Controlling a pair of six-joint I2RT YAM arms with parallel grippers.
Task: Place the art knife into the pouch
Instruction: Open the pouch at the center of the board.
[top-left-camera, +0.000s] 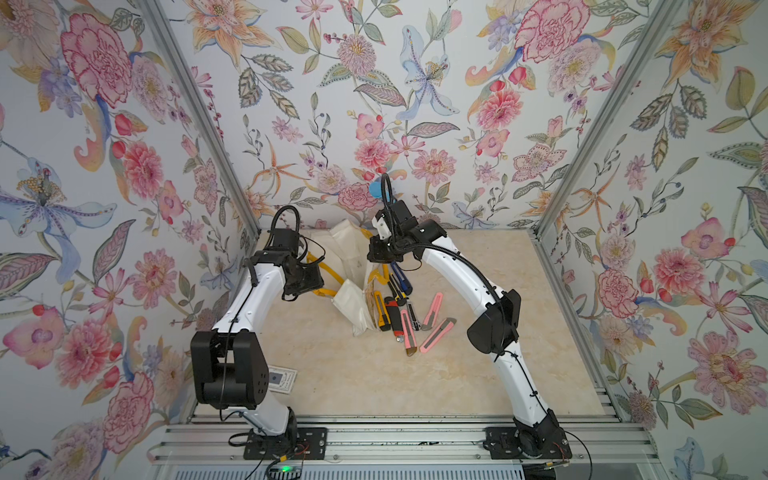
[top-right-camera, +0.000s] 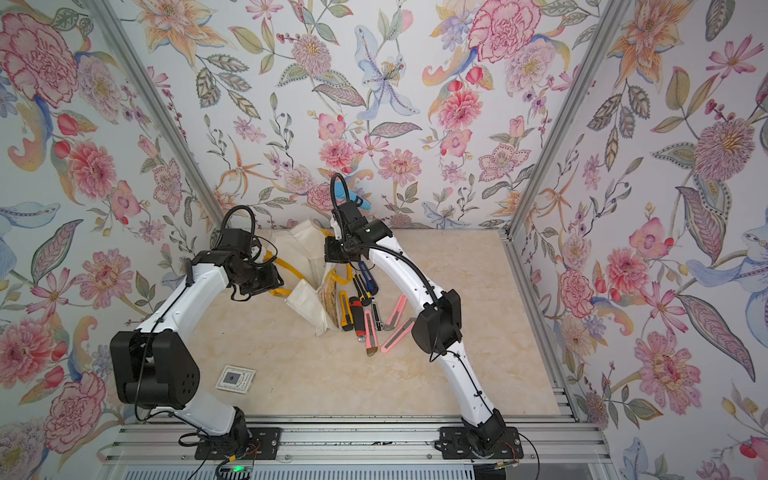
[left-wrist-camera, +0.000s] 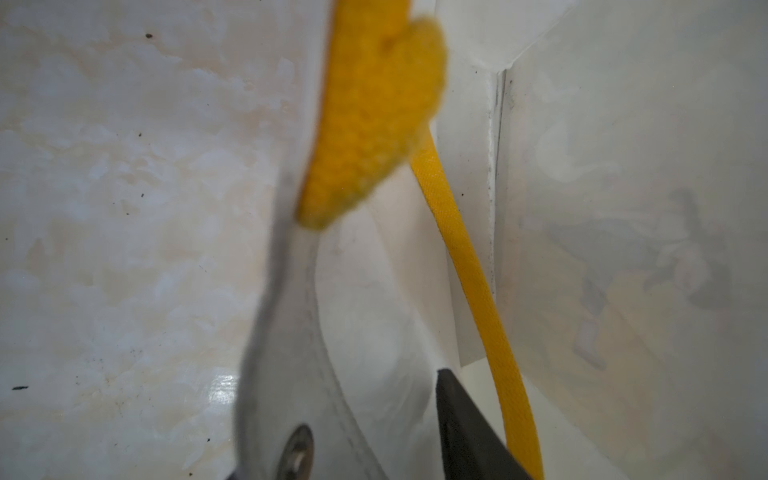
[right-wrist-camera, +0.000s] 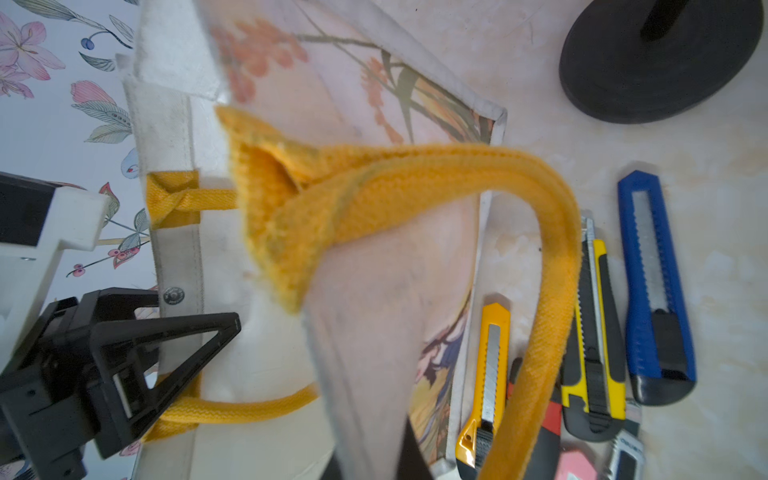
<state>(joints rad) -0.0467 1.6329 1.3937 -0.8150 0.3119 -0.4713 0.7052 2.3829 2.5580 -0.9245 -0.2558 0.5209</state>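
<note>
The pouch (top-left-camera: 348, 300) (top-right-camera: 302, 300) lies at the back middle of the table, its mouth held apart and its white lining (right-wrist-camera: 432, 399) showing. My right gripper (right-wrist-camera: 372, 465) (top-left-camera: 374, 268) is shut on the pouch's near wall, beside a yellow handle (right-wrist-camera: 415, 178). My left gripper (left-wrist-camera: 386, 415) (top-left-camera: 320, 286) stands around the opposite rim strip (left-wrist-camera: 291, 332) with its snap stud. A gap shows between that strip and the black finger (left-wrist-camera: 465, 428). Several art knives lie just outside the mouth, among them a yellow one (right-wrist-camera: 486, 374) (top-left-camera: 379, 309), a blue one (right-wrist-camera: 652, 291) and pink ones (top-left-camera: 432, 311).
A small printed card (top-left-camera: 282, 378) (top-right-camera: 235, 378) lies near the left arm's base. The right arm's black elbow (right-wrist-camera: 660, 62) hangs over the table by the knives. Floral walls close in the back and both sides. Bare marble tabletop (top-left-camera: 374, 382) lies in front.
</note>
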